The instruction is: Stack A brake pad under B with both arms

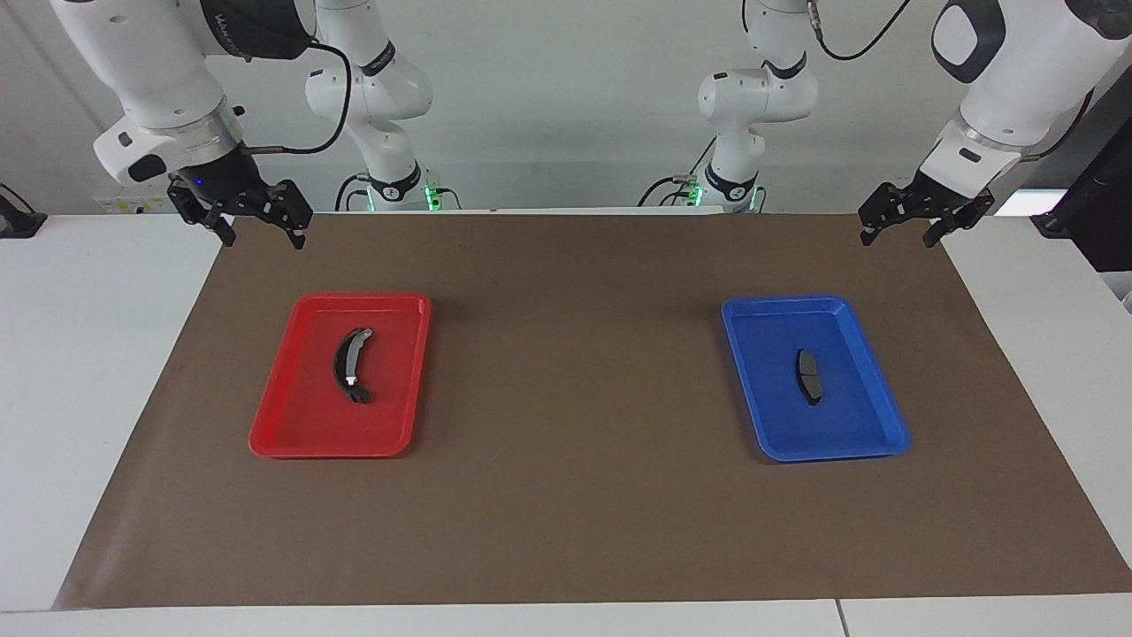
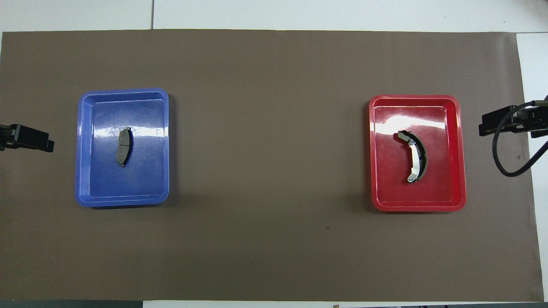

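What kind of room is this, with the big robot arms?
Probably a robot lab. Two white arms hang over a table, the left pincer and right pincer both open. A short brake pad lies in a blue tray, a longer brake shoe in a red tray.

Both arms hung raised at the robots' end of the table, neither gripper touching anything. The right gripper (image 1: 262, 223), at the end of a white arm bent down from its base with a black cable looped past the wrist, pointed downward with its two black fingers (image 1: 296, 232) spread apart. The left gripper (image 1: 902, 230) pointed straight down, its fingers also parted. Seen from above, only the tips showed: the left gripper (image 2: 30, 139) at one edge, the right gripper (image 2: 501, 122) with its cable at the other.
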Motion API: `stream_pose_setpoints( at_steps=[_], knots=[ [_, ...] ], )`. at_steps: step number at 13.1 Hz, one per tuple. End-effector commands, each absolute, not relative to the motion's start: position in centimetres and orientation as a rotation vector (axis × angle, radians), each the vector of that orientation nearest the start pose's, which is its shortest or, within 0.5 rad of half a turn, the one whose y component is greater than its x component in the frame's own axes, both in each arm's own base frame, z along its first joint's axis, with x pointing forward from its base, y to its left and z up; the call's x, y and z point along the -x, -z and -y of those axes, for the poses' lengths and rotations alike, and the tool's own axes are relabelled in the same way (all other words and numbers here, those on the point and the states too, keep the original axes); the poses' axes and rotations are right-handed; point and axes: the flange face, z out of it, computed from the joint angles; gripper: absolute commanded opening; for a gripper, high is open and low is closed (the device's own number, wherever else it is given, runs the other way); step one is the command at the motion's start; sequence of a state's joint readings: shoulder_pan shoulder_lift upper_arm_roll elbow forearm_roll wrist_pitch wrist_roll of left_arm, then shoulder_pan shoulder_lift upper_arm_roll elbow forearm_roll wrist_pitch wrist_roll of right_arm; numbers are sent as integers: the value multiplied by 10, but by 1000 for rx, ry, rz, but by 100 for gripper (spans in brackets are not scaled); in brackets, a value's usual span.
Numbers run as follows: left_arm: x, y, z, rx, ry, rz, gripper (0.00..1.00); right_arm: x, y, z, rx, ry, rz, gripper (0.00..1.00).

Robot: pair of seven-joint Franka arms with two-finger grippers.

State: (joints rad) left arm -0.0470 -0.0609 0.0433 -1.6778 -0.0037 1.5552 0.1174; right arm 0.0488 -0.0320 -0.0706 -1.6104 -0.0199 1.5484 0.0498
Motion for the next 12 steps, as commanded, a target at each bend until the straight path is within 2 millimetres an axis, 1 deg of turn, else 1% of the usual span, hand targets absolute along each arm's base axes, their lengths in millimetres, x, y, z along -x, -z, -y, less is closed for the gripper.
stream_pose_setpoints(
  at_steps=[1, 10, 12],
  knots=[
    [-527, -611, 3, 3127, -114, -212, 100, -537, -620, 15, 3146, -53, -92, 100],
    [-526, -610, 7, 3129, -111, -205, 100, -537, -620, 15, 3146, -56, -92, 100],
    [-529, -611, 8, 3128, -61, -214, 100, -537, -620, 16, 3146, -56, -94, 100]
  ],
)
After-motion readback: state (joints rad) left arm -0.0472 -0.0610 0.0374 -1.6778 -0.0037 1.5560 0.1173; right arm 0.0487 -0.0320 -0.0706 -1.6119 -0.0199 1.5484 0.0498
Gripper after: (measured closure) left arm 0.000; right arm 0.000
